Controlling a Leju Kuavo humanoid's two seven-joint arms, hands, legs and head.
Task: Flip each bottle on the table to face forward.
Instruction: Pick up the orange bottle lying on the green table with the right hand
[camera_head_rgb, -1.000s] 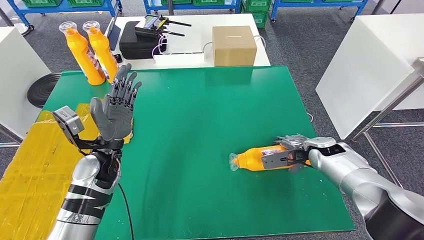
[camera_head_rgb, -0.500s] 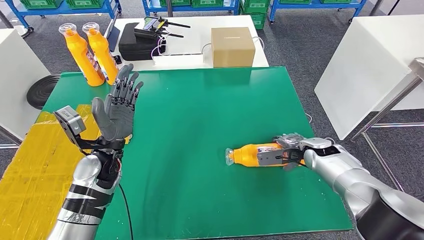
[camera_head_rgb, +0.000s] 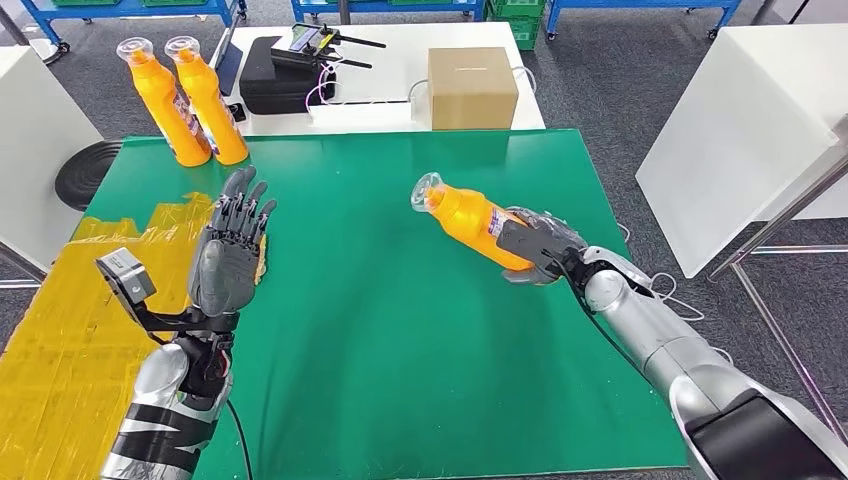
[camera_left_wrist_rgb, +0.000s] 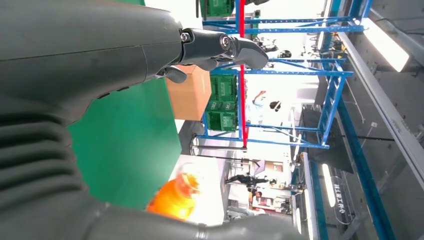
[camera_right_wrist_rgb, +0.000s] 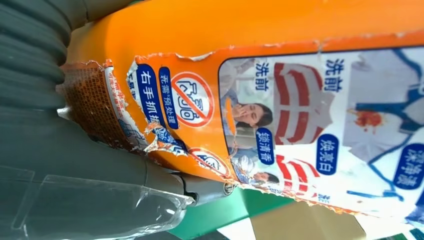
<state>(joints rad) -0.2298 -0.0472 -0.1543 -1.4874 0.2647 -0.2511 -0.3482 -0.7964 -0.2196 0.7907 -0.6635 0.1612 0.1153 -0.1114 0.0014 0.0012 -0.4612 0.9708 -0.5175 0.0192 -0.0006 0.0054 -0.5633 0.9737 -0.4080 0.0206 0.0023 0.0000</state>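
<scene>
Two upright orange bottles (camera_head_rgb: 190, 100) stand at the green table's (camera_head_rgb: 380, 330) far left corner, with a cardboard box (camera_head_rgb: 472, 87) and a black case (camera_head_rgb: 275, 85) on the white table beyond. The right hand (camera_head_rgb: 535, 245) grips a third orange bottle (camera_head_rgb: 465, 215), tilted above the table's right half with its cap pointing far left. The left hand (camera_head_rgb: 230, 255) is raised over the left side, fingers spread, holding nothing.

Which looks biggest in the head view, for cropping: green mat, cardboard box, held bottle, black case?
1. Green mat, by far.
2. Held bottle in the right hand, though nearness inflates it.
3. Cardboard box and black case look alike, unranked.
</scene>
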